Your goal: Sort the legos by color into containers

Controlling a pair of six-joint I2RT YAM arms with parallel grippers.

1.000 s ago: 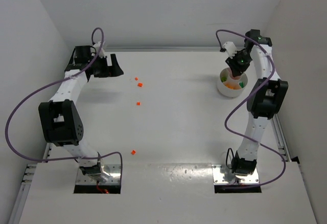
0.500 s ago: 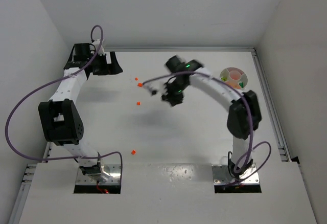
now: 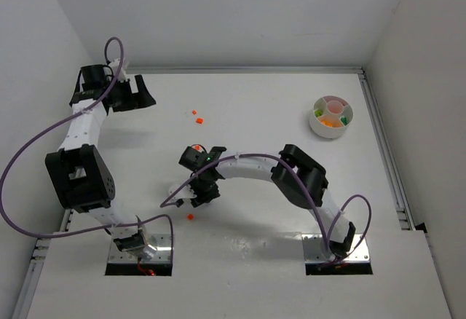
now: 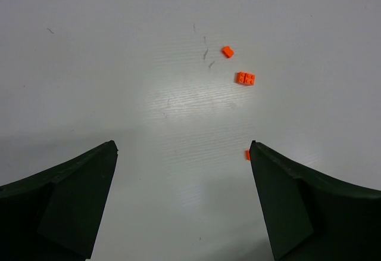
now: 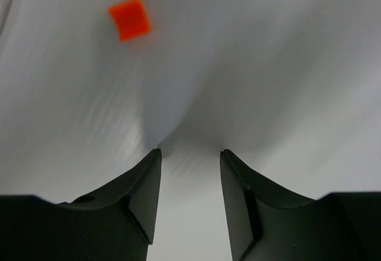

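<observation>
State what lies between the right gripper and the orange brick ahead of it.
Nothing: in the right wrist view, only bare white table separates the right gripper from the orange brick.

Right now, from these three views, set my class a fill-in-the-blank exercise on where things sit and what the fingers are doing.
The white dish stands on the ____ side of the table.
The right fingers hold ____.
The left fingers stand wide ____.
Missing words: right; nothing; open.
</observation>
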